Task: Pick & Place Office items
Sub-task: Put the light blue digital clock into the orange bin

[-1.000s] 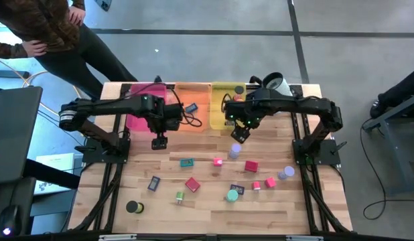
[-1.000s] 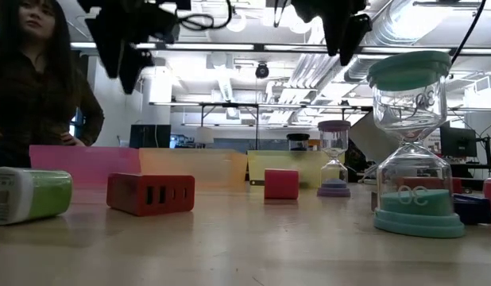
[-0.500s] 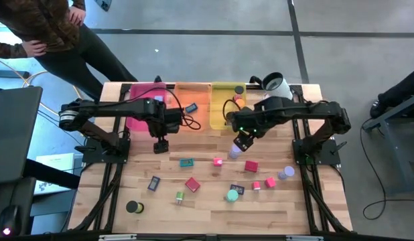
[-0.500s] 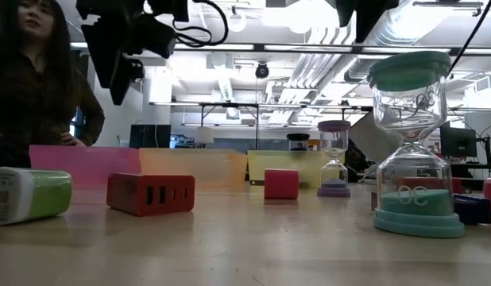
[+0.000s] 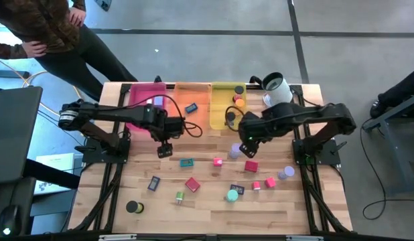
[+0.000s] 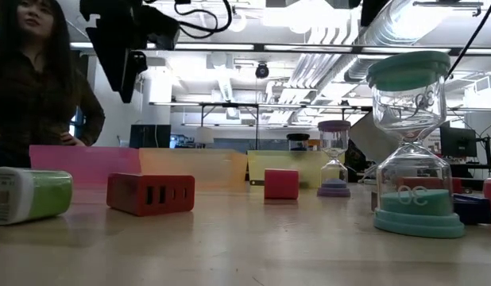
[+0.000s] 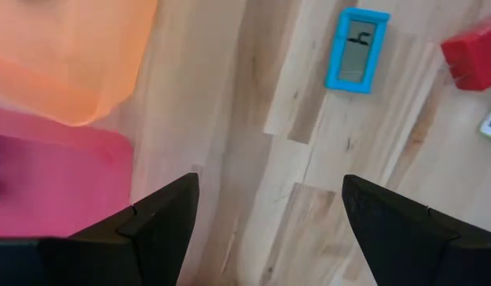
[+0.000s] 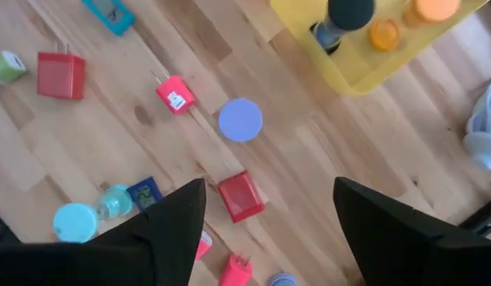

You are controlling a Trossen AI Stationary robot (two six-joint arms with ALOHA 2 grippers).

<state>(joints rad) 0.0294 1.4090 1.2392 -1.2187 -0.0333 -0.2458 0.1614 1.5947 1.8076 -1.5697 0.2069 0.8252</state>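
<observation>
The office items lie scattered on the wooden table: a teal flat rectangle, red cubes, small pink pieces, a purple-topped hourglass and a teal-topped one. My left gripper hangs open above bare wood, between the pink tray and the teal rectangle. My right gripper hangs open high above the purple-topped hourglass and a red cube. Neither touches anything.
Pink, orange and yellow trays line the far edge; the yellow one holds black and orange pieces. A white device stands at the far right. A person stands beyond the far left corner. Bare wood lies along the near edge.
My right gripper has swung from the yellow tray's front toward the near and right edges and has risen out of the low view. My left gripper has drifted a little toward the near right, sinking slightly and rolling at the wrist. Both stay open; no item has moved.
</observation>
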